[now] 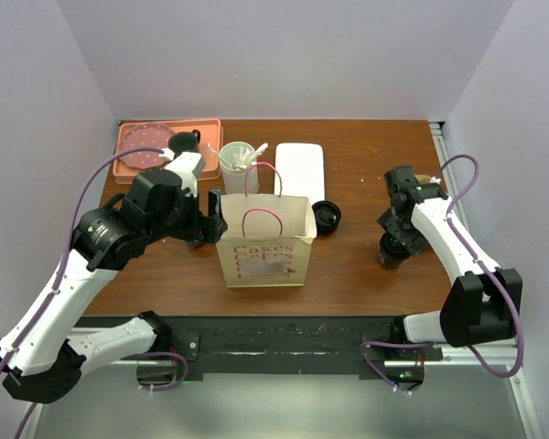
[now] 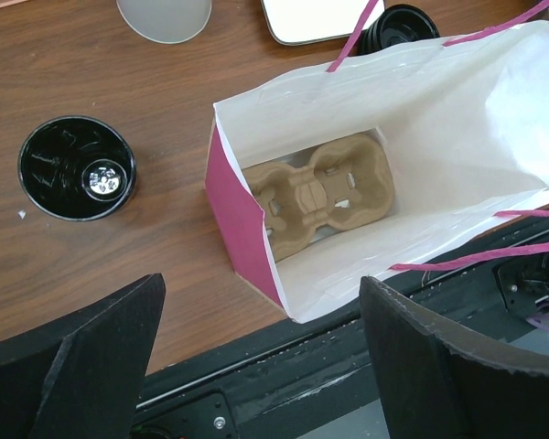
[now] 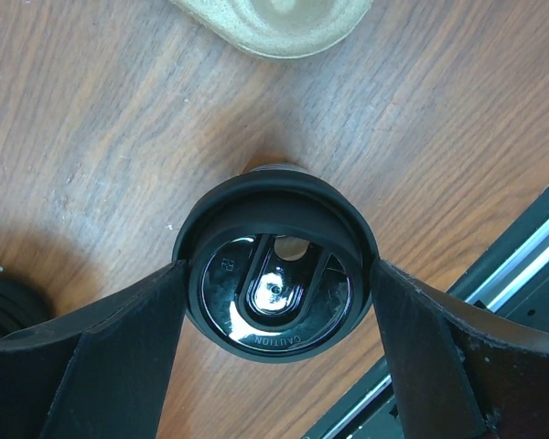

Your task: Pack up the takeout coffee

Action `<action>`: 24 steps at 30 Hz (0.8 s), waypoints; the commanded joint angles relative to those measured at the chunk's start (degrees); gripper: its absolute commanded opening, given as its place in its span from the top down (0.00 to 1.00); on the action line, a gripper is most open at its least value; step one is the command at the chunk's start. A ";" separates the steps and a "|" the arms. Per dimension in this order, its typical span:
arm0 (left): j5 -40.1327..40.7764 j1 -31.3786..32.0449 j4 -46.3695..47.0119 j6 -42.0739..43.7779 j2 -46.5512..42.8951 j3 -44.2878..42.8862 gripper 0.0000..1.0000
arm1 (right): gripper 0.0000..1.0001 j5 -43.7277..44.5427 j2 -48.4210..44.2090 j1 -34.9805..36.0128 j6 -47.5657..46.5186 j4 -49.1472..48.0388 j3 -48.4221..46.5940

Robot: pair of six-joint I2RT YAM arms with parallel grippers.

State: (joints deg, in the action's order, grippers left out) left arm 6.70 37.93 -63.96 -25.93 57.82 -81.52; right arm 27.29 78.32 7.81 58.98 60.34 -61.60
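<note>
Wooden table [image 1: 357, 270]: left hand [image 2: 261, 291] released above bag [image 2: 439, 119]; right hand [image 3: 279, 270] grasping lidded cup [image 3: 273, 304].

Soft, even light pours down from overhead in the top view: walls [image 1: 284, 55] bright, table [image 1: 366, 265] warm, only faint shadows hugging the bag [image 1: 265, 247]. On the left wrist the bag's white lining nearly blows out, while the left fingers [image 2: 73, 366] loom dark and soft-edged up close. On the right wrist, sharp glare gleams off the glossy lid [image 3: 274, 288], the wood darkens to its left, and the right fingers [image 3: 73, 366] are blurred.
</note>
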 commanded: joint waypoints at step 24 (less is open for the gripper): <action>0.16 -0.05 -4.94 -6.41 6.94 -6.29 0.28 | 0.43 -3.73 -9.06 -0.26 -28.12 -2.06 -10.62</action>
State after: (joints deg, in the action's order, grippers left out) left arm 7.94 37.93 -67.94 -30.63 63.29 -87.44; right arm 25.30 73.25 7.81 41.52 59.07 -65.84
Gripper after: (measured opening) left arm 0.732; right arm 0.724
